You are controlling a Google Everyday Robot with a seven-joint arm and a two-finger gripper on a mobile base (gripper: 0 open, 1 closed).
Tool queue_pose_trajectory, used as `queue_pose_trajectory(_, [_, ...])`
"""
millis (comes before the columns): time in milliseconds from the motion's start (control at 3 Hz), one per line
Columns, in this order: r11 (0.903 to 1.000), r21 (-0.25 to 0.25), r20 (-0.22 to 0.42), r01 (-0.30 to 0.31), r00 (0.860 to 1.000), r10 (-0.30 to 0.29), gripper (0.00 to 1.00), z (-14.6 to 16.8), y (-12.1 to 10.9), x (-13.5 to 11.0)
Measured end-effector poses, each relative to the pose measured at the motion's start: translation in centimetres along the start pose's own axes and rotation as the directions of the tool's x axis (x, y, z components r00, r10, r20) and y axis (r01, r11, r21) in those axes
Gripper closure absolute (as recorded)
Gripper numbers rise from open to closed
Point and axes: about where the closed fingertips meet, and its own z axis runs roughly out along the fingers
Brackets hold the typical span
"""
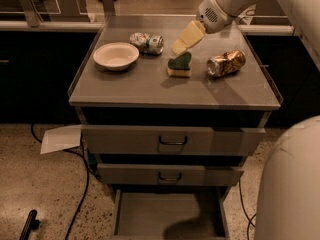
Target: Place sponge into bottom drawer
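Sitting leftmost on the top is a bowl [116,55], a can [146,42] at its 1 o'clock. The gripper [178,48] hangs just over the sponge [180,67], at its 12 o'clock; spread or closed, I cannot tell. The bottom drawer [167,218] lies open at 6.

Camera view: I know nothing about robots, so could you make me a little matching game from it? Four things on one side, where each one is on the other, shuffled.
Things:
1. sponge
2. white bowl
3. bottom drawer
4. pincer

Places:
A. pulled open, down near the floor
B. left part of the cabinet top
C. hanging just above the sponge
D. middle of the cabinet top, next to the gold crushed can

Pairs: 1-D, 2-B, 3-A, 4-C.
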Motion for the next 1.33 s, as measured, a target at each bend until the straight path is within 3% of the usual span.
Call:
queue_pose_trajectory(333, [0.9992,0.016,-0.002,-0.036,0.999,0.036,0.00,0.1,-0.1,0.6])
queue_pose_trajectory(667, [0.9921,0.027,-0.026,-0.123,0.992,0.123,0.00,2.5,-1.5,2.0])
queue_pose_trajectory(1333, [0.9807,0.015,-0.026,-0.195,0.980,0.195,0.00,6.6,-4.2,1.5])
